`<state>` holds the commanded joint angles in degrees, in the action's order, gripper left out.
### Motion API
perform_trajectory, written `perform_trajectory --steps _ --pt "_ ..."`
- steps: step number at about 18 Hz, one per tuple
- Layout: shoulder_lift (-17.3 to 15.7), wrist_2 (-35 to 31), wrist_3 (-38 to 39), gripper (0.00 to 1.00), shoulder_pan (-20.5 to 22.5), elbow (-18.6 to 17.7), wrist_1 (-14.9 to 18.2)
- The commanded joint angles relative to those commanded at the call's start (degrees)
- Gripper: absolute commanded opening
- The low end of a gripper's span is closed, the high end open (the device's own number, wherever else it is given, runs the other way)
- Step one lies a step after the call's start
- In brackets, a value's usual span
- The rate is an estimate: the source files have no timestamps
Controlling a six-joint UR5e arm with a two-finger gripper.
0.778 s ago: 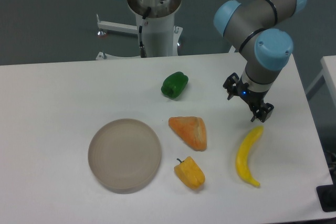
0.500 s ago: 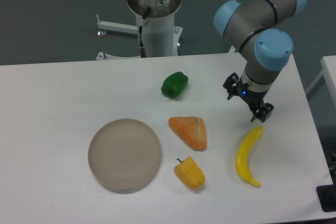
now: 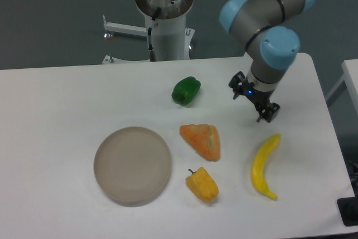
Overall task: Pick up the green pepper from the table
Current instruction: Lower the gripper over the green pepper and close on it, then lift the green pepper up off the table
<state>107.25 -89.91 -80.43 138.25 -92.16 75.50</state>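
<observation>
The green pepper (image 3: 186, 90) is small, glossy and dark green, lying on the white table (image 3: 56, 116) near the back middle. My gripper (image 3: 252, 104) hangs from the arm to the right of the pepper, well apart from it, high above the tabletop. Its two dark fingers stand apart with nothing between them, so it is open and empty.
A round beige plate (image 3: 132, 164) sits at the front left. An orange wedge-shaped piece (image 3: 202, 140) lies below the pepper, with a yellow-orange pepper (image 3: 202, 184) in front of it. A yellow banana (image 3: 263, 165) lies at the front right. The robot base (image 3: 165, 15) stands behind the table.
The arm and gripper have moved left and slightly back, away from the banana's tip and closer to the green pepper. The objects have not moved.
</observation>
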Motion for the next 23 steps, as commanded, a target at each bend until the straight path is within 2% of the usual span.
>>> perform_trajectory --steps 4,8,11,13,23 --pt "-4.0 0.9 1.7 1.00 -1.2 -8.0 -3.4" --pt "-5.8 0.9 4.6 1.00 -3.5 -11.1 -3.3" --pt "-7.2 1.3 11.3 1.00 -5.6 -14.0 -3.4" --pt "-6.8 1.9 14.2 1.00 -6.9 -14.0 -3.5" --pt "-6.3 2.5 16.5 1.00 -6.9 -15.0 -3.6"
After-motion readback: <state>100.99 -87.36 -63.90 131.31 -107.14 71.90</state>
